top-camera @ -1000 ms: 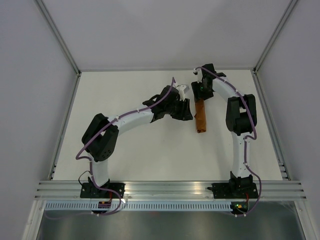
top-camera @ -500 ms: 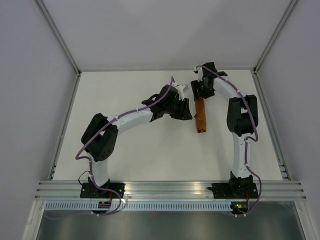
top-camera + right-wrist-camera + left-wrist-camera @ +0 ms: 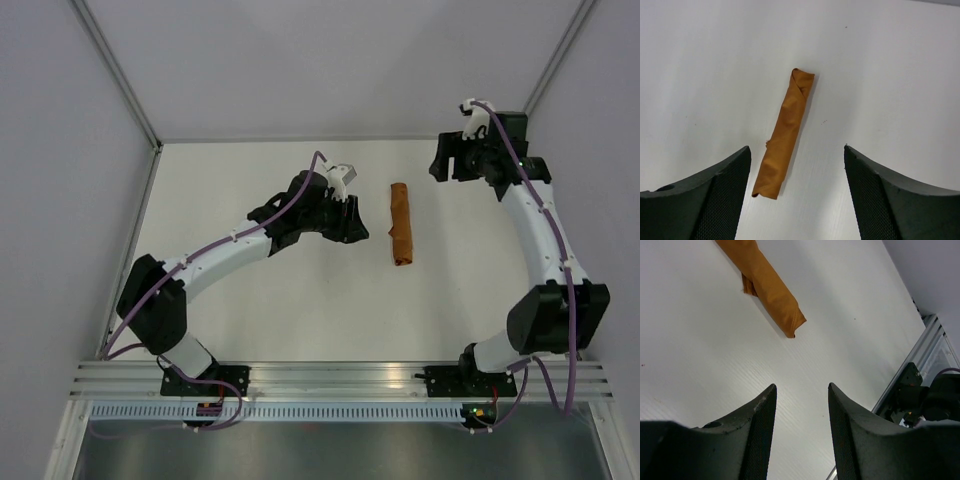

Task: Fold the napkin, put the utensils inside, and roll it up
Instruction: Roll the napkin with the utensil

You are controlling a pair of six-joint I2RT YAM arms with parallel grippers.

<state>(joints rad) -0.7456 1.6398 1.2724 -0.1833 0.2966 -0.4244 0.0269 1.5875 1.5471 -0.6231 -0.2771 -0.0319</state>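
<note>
Top external | white table [image 3: 250, 300], grey walls [image 3: 320, 60] | napkin [image 3: 400, 225] rolled | left fingers [image 3: 757, 435], right fingers [image 3: 720, 195] parted, empty

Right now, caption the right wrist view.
Rolled rust-brown napkin lies on the white table, framed by the open right hand.

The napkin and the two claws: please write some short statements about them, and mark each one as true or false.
1. The napkin lies on the table, rolled into a narrow tube. True.
2. The right claw is shut on the napkin. False: it is open, apart from the napkin, and holds nothing.
3. The left claw is open and holds nothing. True.
4. A knife lies bare on the table beside the napkin. False: no cutlery shows in any view.
</note>
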